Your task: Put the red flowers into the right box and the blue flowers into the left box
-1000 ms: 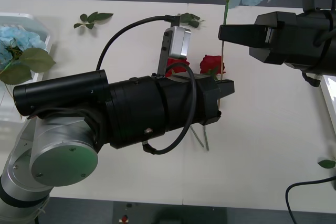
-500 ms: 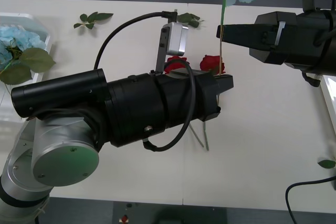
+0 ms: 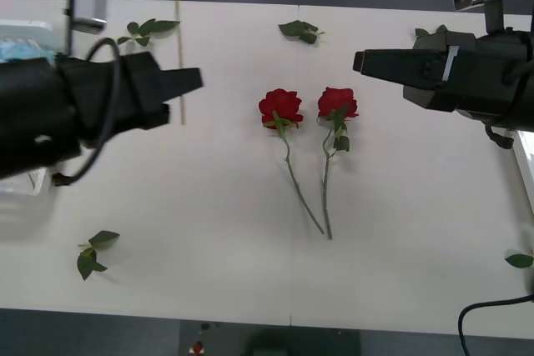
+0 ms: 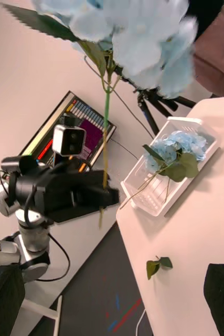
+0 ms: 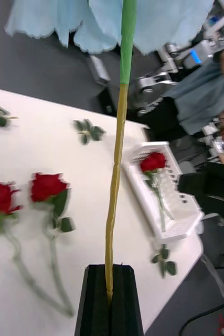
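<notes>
My left gripper (image 3: 190,81) has swung from table centre to the left, carrying the blue flower's stem (image 3: 178,39), uncovering two roses (image 3: 280,106).

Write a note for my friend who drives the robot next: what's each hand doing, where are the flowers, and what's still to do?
Left gripper: shut on a blue flower's stem, held upright near the left box.
Right gripper: open, holding nothing, above the table's right side.
Done: one blue flower lies in the left box; one red rose lies in the right box.
Left: drop the held blue flower into the left box, then move the two red roses on the table to the right box.
</notes>
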{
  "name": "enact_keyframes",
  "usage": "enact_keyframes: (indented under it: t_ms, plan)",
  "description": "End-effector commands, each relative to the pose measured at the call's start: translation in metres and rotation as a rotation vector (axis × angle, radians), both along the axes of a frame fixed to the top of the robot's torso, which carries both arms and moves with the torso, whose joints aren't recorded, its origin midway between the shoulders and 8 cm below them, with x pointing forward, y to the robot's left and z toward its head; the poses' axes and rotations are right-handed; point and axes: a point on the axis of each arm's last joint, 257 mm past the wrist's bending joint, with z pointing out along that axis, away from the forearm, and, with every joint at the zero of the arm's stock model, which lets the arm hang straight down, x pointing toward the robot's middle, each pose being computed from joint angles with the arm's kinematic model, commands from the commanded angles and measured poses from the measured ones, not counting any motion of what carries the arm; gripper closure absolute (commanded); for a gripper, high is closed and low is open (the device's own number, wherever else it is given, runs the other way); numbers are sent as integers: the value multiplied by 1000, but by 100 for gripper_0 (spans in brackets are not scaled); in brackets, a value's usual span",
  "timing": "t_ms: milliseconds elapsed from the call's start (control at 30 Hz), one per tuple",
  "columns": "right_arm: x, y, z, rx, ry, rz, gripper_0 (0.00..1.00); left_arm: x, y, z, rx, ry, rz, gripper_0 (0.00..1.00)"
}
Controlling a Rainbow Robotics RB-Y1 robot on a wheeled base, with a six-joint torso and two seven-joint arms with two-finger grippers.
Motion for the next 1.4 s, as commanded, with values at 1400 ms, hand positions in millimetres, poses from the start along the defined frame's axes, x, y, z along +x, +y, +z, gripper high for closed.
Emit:
enact_keyframes:
  t_ms: [1400]
  plan:
    - [114,-98,-217,-953,314,-798,0,-20,490,-209,723,462,680,100]
